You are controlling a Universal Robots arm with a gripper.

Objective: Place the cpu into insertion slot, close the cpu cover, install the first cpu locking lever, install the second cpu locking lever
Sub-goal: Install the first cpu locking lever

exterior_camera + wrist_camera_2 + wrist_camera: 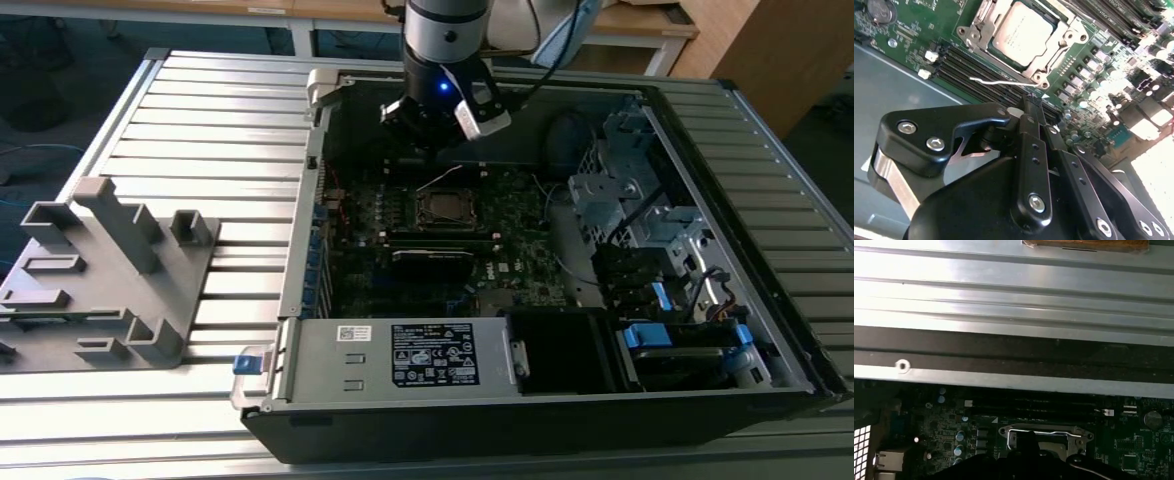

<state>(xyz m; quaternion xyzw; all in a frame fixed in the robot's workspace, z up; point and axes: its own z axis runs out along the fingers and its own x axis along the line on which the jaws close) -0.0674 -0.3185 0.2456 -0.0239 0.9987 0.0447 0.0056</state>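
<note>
The cpu (1021, 32), a silver-grey square, lies in the insertion slot (445, 208) on the green motherboard. The cpu cover (1054, 52), a silver frame, is folded down flat around it. The cover's edge also shows in the first wrist view (1044, 432). One thin wire locking lever (996, 80) stands free beside the socket, raised off the board (441, 180). My gripper (1029, 102) hovers just off that side of the socket, close to the lever's tip, with its black fingers (1024, 125) shut together and nothing between them. In the exterior view the gripper (430, 140) hangs above the socket's far side.
The open computer case (300, 300) lies on a slatted metal table. Long black memory slots (979, 75) run beside the socket. A power supply (400, 355) fills the near side and drive cages (627, 200) the exterior view's right. A grey fixture (107, 270) stands at the left.
</note>
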